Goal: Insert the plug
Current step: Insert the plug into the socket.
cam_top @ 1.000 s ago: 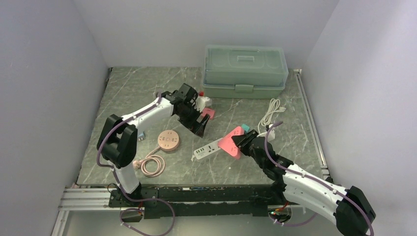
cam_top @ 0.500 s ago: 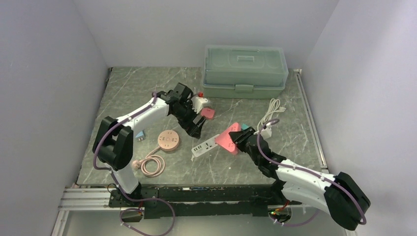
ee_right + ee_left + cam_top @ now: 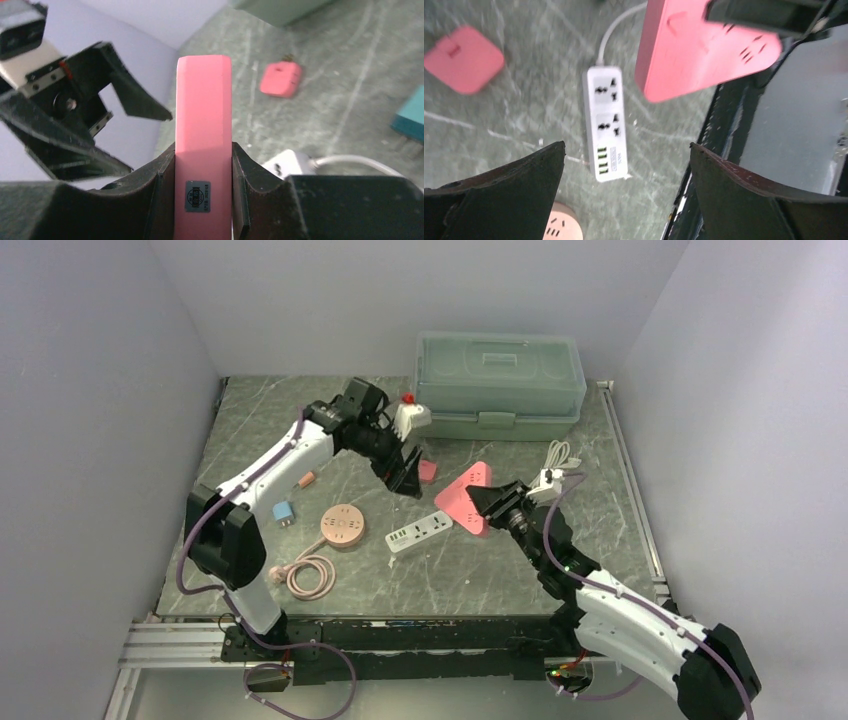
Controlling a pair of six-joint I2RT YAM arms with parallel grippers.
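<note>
Pink slab socket block (image 3: 203, 125) clamped in right fingers (image 3: 150, 200), left fingers (image 3: 514, 185) (black) apart.

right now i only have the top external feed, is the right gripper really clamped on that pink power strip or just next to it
observer: clamped. in the right wrist view the pink power strip stands edge-on between the fingers of the right gripper, both pressed on its flat sides.
operator: and the left one, holding anything
observer: no. the left wrist view shows the left gripper wide open and empty; the white power strip lies on the table beyond it.
operator: which way is that white strip facing
observer: sockets up: two outlets, then a row of green ports at the end away from its cord.
</note>
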